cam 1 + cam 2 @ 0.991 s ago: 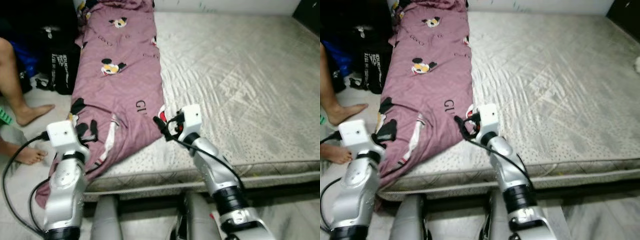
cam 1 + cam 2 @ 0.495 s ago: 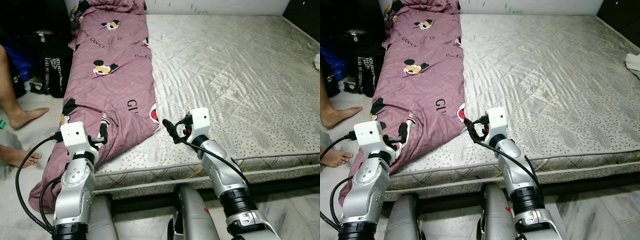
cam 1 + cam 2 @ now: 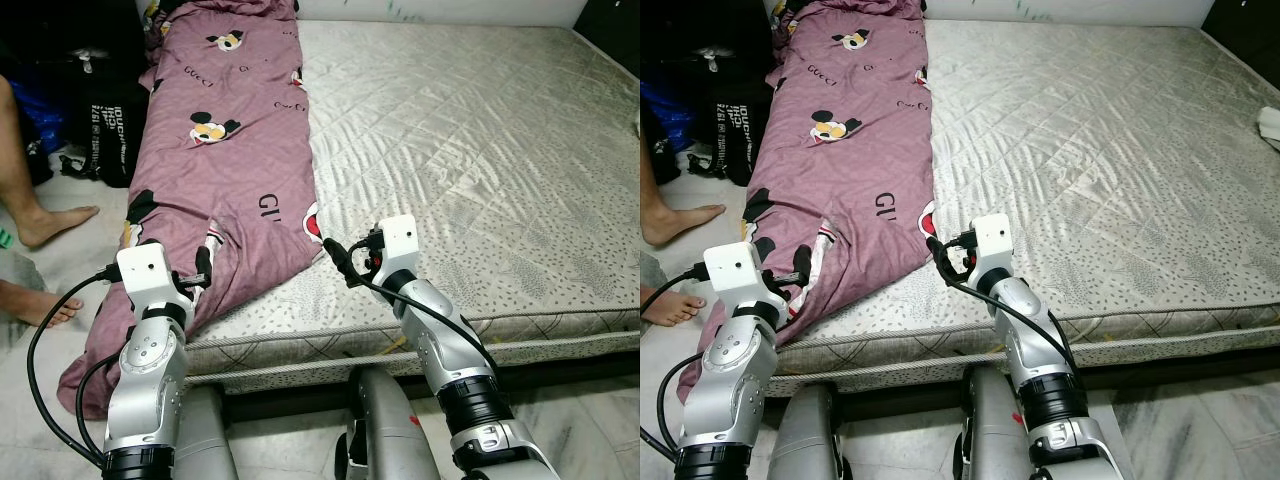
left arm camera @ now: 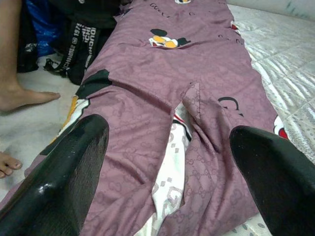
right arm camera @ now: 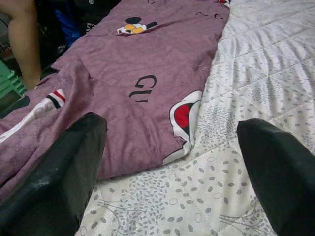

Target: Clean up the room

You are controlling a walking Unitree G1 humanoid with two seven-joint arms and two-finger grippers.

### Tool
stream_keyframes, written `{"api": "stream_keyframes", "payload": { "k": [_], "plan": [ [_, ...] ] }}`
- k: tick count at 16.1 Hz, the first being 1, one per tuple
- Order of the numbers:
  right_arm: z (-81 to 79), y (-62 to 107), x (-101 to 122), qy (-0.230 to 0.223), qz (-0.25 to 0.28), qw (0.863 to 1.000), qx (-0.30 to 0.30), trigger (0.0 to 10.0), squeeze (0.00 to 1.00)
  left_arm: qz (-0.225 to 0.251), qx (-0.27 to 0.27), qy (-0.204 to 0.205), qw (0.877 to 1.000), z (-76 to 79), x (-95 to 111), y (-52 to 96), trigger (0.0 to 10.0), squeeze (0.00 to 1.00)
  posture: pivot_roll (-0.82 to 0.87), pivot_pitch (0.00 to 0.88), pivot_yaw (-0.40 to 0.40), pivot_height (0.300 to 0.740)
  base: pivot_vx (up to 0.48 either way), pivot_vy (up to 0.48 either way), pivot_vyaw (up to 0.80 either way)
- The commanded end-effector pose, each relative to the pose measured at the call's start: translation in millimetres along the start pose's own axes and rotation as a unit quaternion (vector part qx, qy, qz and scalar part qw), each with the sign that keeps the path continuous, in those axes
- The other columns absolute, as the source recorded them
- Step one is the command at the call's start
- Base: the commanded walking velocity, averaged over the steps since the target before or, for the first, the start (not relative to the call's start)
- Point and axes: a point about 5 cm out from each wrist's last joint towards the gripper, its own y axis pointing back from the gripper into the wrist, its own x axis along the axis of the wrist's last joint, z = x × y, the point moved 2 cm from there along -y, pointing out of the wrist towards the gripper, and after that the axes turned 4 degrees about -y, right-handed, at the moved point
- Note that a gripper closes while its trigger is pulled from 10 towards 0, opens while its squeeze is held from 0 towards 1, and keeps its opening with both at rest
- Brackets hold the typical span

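A mauve blanket (image 3: 235, 150) printed with cartoon mice lies along the left side of the grey mattress (image 3: 480, 140). Its near end hangs over the bed's front left corner toward the floor. My left gripper (image 3: 195, 272) is open just above that hanging end, and its wrist view shows the blanket (image 4: 162, 88) between the spread fingers (image 4: 74, 167). My right gripper (image 3: 342, 262) is open over the mattress beside the blanket's near right edge (image 5: 182, 118), holding nothing.
A person's leg and bare feet (image 3: 45, 215) are on the floor at the left. A black printed bag (image 3: 110, 125) stands by the bed's left side. A white item (image 3: 1270, 125) lies at the mattress's right edge. The bed's front edge (image 3: 400, 345) runs under my arms.
The camera has shifted, so more of the mattress shows at the right. Both grippers remain open near the blanket's near end, with nothing taken hold of.
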Motion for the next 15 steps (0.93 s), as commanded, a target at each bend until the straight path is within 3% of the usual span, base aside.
{"api": "stream_keyframes", "payload": {
  "k": [1,4,5,6,11,15],
  "plan": [
    [0.0,0.4,3,0.003,0.003,1.0,0.0,10.0,0.0,-0.004,-0.001,-0.005,1.0,1.4,-1,-0.9,10.0,0.0,-0.08,0.061,-0.049,0.585,0.0,0.0,0.0],
    [0.4,1.1,3,0.003,0.003,1.0,-0.001,10.0,0.0,-0.006,0.002,-0.007,1.0,0.8,-2,-2.5,10.0,0.0,-0.08,0.062,-0.049,0.58,0.0,0.0,0.0],
    [34.2,27.4,7,0.015,-0.008,0.999,-0.04,10.0,0.0,-0.018,0.044,0.015,0.999,-1.1,-12,-14.1,10.0,0.0,-0.19,0.084,-0.093,0.58,0.0,0.0,0.0],
    [42.5,35.0,9,0.018,-0.01,0.999,-0.05,10.0,0.0,-0.022,0.056,0.021,0.998,-1.4,-15,-17.0,10.0,0.0,-0.19,0.083,-0.093,0.58,0.0,0.0,0.0],
    [44.3,34.3,13,0.02,0.002,0.998,-0.057,10.0,0.0,-0.015,0.102,0.011,0.995,-20.6,-12,-18.8,10.0,0.0,-0.18,0.071,-0.083,0.56,0.0,0.0,0.0],
    [59.2,52.9,13,0.033,-0.016,0.996,-0.077,10.0,0.0,-0.041,0.143,0.008,0.989,-45.7,-20,-33.5,10.0,0.0,-0.21,0.092,-0.081,0.546,0.0,0.0,0.0]
  ]
}}
